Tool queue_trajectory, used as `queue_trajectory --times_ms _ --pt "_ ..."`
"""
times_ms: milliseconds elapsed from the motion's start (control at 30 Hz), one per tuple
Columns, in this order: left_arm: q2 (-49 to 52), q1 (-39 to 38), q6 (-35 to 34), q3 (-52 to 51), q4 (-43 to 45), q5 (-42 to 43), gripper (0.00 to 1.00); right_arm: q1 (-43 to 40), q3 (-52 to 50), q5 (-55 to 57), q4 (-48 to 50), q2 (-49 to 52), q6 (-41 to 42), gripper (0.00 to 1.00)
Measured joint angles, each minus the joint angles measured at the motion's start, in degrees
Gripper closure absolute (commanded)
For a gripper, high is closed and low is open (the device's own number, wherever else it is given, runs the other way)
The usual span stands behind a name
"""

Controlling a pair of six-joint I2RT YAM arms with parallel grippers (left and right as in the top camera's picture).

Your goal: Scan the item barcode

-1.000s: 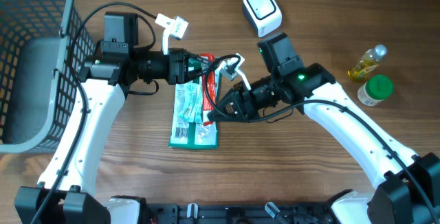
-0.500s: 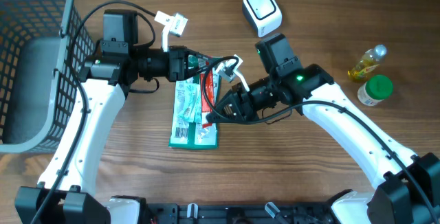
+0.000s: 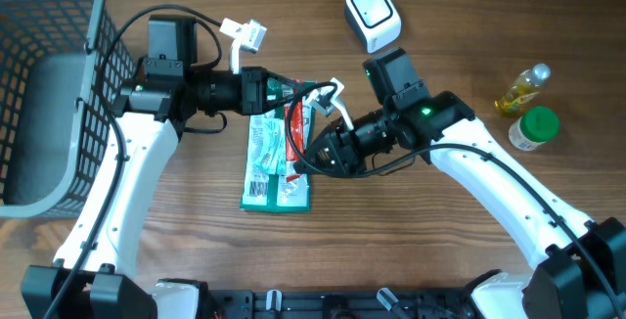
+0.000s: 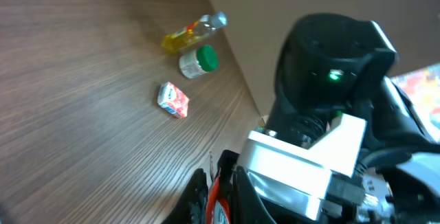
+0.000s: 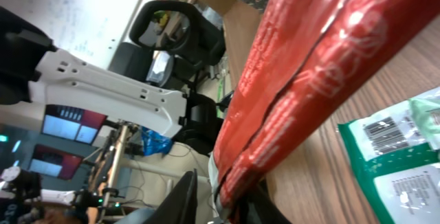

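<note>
Right wrist view: red packet [image 5: 309, 52] — glossy, creased, white print.

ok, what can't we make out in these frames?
- Overhead: red foil packet barcode, hidden under the two arms.
- Right wrist: right gripper grip on it, fingertips cut off by bottom edge.
- Right wrist: green-and-white packet barcode digits, too small.
- Left wrist: small red-and-white box label, blurred.

The left pincer [image 3: 282, 92] holds and the right pincer [image 3: 311, 153] lets go of a red packet [image 3: 293, 123] over the green packs [image 3: 264, 170], with the scanner [image 3: 373, 14] up-right of the packs and the basket [image 3: 24, 25] far left of them.
</note>
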Motion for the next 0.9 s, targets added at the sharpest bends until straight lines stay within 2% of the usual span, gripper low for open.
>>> queue_trajectory --times_ms 200,367,433,667,800,900 --pt "0.0 2.08 -6.12 0.0 0.02 -2.38 0.96 0.0 0.0 3.34 3.23 0.0 1.36 0.54" --pt "0.0 5.11 -10.08 0.0 0.0 -2.64 0.96 -0.39 0.0 5.49 8.48 0.0 4.9 0.49" --pt "0.0 6.32 -12.07 0.0 0.04 -2.58 0.96 -1.16 0.0 5.79 10.62 0.0 6.64 0.44" --pt "0.0 8.33 -14.97 0.0 0.02 0.92 0.96 -4.26 0.0 6.64 12.07 0.0 9.33 0.44" --pt "0.0 8.33 -15.58 0.0 0.02 2.86 0.96 -4.24 0.0 7.02 11.41 0.0 8.98 0.53" --pt "0.0 8.31 -16.28 0.0 0.17 3.78 0.96 -4.24 0.0 7.08 11.3 0.0 8.9 0.55"
